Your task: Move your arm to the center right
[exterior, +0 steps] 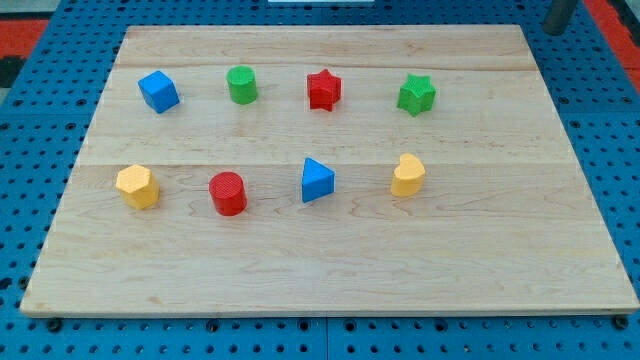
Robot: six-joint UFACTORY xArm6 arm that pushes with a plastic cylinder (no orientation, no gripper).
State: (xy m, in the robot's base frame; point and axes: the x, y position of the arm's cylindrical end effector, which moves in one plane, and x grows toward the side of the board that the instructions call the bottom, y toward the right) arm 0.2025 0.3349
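Note:
My tip shows at the view's top right corner, just off the wooden board's top right edge, far from all blocks. The top row, left to right, holds a blue cube, a green cylinder, a red star and a green star. The bottom row holds a yellow hexagonal block, a red cylinder, a blue triangular block and a yellow heart-shaped block. The green star is the block nearest my tip.
The board lies on a blue perforated table that surrounds it on all sides. Red patches of surface show at the view's top left and top right corners.

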